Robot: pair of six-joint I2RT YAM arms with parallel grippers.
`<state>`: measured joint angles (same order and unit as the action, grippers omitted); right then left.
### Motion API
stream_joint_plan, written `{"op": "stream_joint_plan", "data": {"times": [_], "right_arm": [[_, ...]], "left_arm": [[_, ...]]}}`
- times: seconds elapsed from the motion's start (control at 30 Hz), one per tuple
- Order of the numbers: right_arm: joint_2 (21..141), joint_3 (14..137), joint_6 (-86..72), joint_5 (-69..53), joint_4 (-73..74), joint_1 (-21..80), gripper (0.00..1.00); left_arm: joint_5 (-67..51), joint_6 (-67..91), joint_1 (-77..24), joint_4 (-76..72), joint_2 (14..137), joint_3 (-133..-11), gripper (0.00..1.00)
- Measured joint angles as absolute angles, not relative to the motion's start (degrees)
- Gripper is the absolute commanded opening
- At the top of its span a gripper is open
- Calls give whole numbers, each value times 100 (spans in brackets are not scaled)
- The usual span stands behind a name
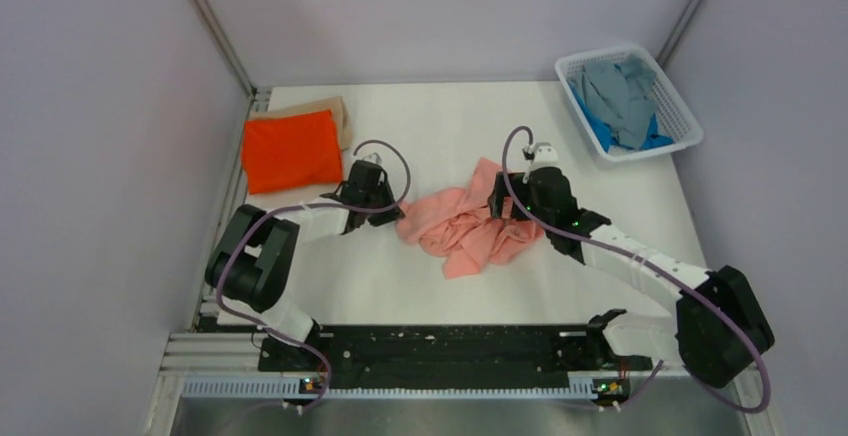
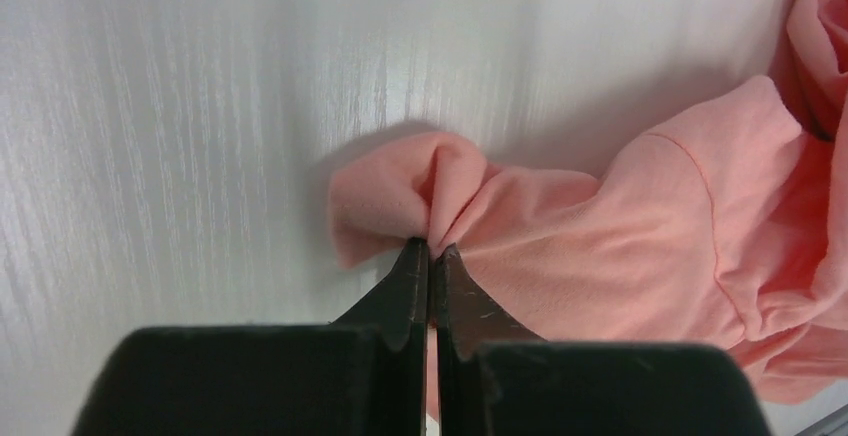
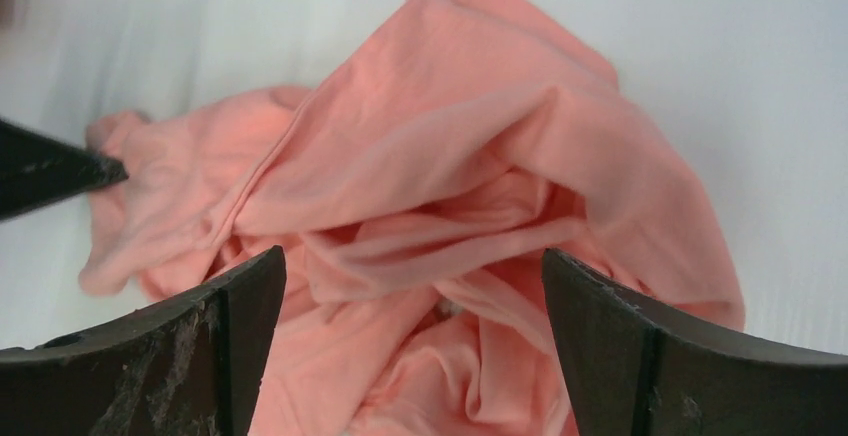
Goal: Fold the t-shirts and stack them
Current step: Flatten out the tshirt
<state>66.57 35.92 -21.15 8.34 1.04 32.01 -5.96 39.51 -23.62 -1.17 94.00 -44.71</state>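
From above, one crumpled salmon pink cloth t-shirt (image 1: 465, 228) lies mid white surface (image 1: 440, 126). One folded bright orange t-shirt (image 1: 292, 149) tops one tan t-shirt (image 1: 338, 114). One grey t-shirt (image 1: 620, 96) and one blue t-shirt (image 1: 655, 141) fill one white plastic mesh basket (image 1: 604, 54). Left wrist: the left hand (image 2: 432, 251) pinches a pink edge. Right wrist: the right hand (image 3: 408, 256) hangs spread above the heap; it should probably take an opposite edge, then both pull flat.
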Motion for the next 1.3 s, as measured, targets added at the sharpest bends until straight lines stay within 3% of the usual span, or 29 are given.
{"op": "stream_joint_plan", "data": {"times": [0.33,0.47,0.57,0.63,0.7,0.97,1.3], "right_arm": [[8364,4397,-2569,1660,-954,3210,78],[9004,4678,-2724,1957,-1271,3210,65],[9476,4880,-2773,2102,-1354,3210,43],[9786,5094,-2827,2167,-1313,3210,14],[9911,5175,-2849,2217,-1328,3210,1],[9185,5083,-2534,2449,-1413,3212,0],[5616,4794,-1776,2261,-1651,3236,0]], "left_arm": [[-502,3885,-2408,-145,8455,-3785,0],[-493,3887,-2416,-154,8274,-3634,0],[-458,3887,-2416,-148,8193,-3597,0],[-405,3885,-2416,-132,8134,-3594,0],[-327,3885,-2416,-91,8031,-3592,0],[176,3774,-2427,333,7052,-3610,0],[207,3400,-2458,714,5286,-4574,0]]}}
